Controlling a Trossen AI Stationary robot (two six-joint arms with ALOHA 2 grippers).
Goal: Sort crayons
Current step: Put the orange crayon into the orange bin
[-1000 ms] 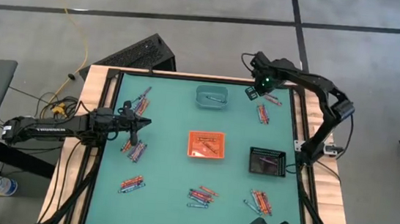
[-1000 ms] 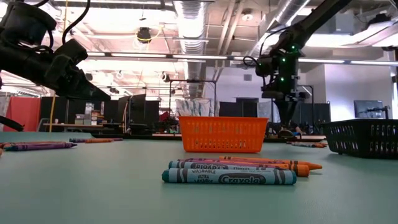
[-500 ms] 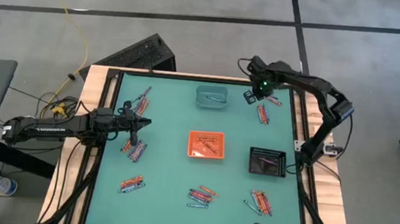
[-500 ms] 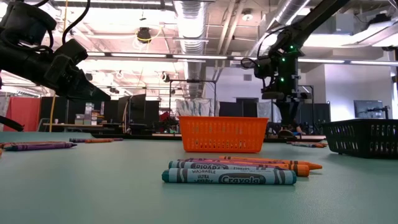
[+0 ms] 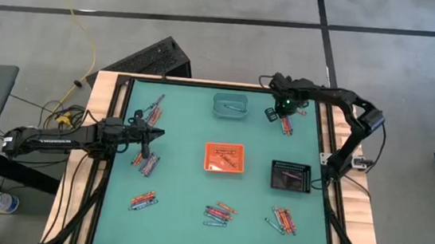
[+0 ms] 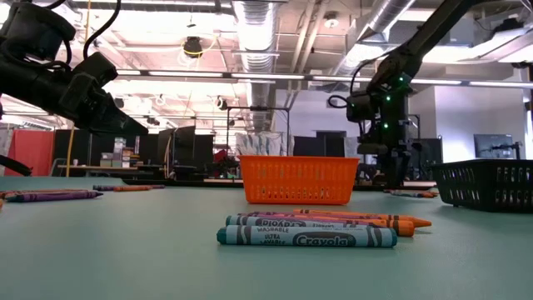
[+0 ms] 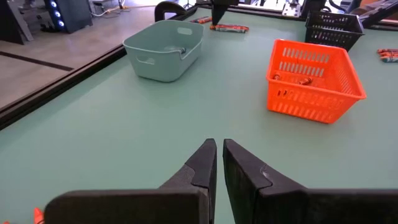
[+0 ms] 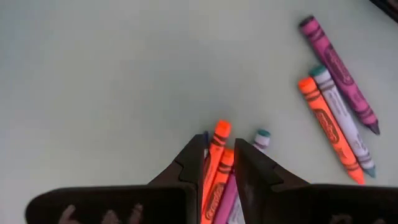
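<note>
The crayons (image 8: 217,168) that matter now are the small cluster at the far right of the table (image 5: 180,182): an orange one, a second orange, a pink one and a teal-tipped one. They lie directly under the right gripper (image 8: 219,163), and the first orange stick shows in the narrow gap between its two dark fingers. A second ago this gripper hung higher and a little farther back, near the table's far edge; it has since dropped onto the cluster, jaws unchanged and slightly apart. I cannot tell whether the fingers already pinch the orange crayon or merely straddle it, since the others crowd right against it. Just beyond the fingertips three more crayons (image 8: 339,93) lie loose: pink, teal and orange.

That descent reads as the start of a pick, so sorting of this pile seems about to begin. The risk is snagging two sticks at once.

Outward from that gripper, the teal tray (image 5: 230,106) sits beside it, the orange tray (image 5: 224,156) and black tray (image 5: 291,176) nearer the table's middle. Other crayon piles remain scattered, so much is left.

The left gripper (image 7: 218,163) waits over the table's left side, closed and empty, not having moved.
</note>
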